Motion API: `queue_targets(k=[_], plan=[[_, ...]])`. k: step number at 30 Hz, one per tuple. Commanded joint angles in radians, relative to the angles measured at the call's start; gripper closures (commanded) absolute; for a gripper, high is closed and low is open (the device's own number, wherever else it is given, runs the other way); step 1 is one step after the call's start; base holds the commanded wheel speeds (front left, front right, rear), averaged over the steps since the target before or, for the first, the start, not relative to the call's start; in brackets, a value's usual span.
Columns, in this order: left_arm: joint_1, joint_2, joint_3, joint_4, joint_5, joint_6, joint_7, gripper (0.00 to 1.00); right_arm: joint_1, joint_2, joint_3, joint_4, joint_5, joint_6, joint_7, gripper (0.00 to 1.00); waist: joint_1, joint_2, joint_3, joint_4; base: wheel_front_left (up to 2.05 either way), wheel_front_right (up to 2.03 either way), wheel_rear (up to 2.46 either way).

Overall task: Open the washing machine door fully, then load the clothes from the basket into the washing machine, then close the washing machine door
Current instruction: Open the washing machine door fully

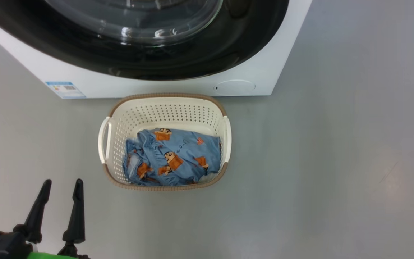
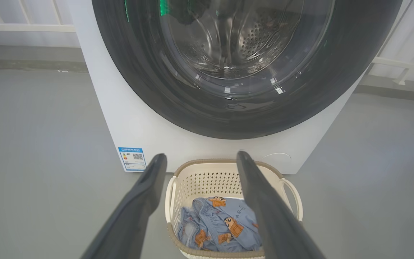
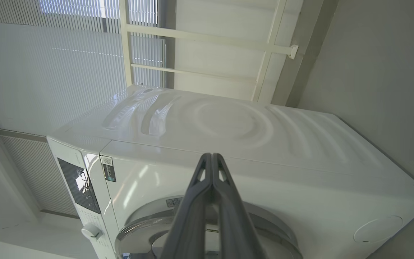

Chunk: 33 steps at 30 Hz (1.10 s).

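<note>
The clothes sit crumpled in the basket on the floor, just in front of the washing machine. They look soft, light and floppy, best pinched at a raised fold mid-bundle. The left gripper hovers near the basket, jaws spread wide and empty, while the right gripper points at the machine, jaws pressed together on nothing.

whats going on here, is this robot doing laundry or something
A two-armed robot faces a white washing machine whose door looks shut. A basket sits on the floor right in front of it, with the clothes bundled inside. The left gripper hangs short of the basket, jaws wide and empty. The right gripper points toward the top of the door, jaws shut on nothing. Loading has not begun.
</note>
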Motion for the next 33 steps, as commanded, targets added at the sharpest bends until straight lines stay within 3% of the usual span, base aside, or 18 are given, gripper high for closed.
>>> queue_targets(k=[1,11,33], plan=[[-0.026,0.021,0.032,-0.028,-0.009,-0.003,-0.006,0.00,-0.027,-0.029,0.012,-0.022,-0.007,0.002,0.016,1.00,-0.0001,0.0000,0.024,0.021,0.00,0.00,0.00],[-0.041,0.007,0.023,-0.031,-0.012,-0.003,-0.006,0.00,-0.196,-0.053,0.015,0.028,-0.057,0.002,0.159,1.00,-0.0001,0.0000,0.078,0.077,0.00,0.00,0.00],[-0.045,-0.012,0.007,-0.034,-0.014,-0.003,-0.006,0.00,-0.422,-0.069,0.101,0.091,-0.143,0.002,0.274,1.00,-0.0001,0.0000,0.111,0.133,0.00,0.00,0.00]])
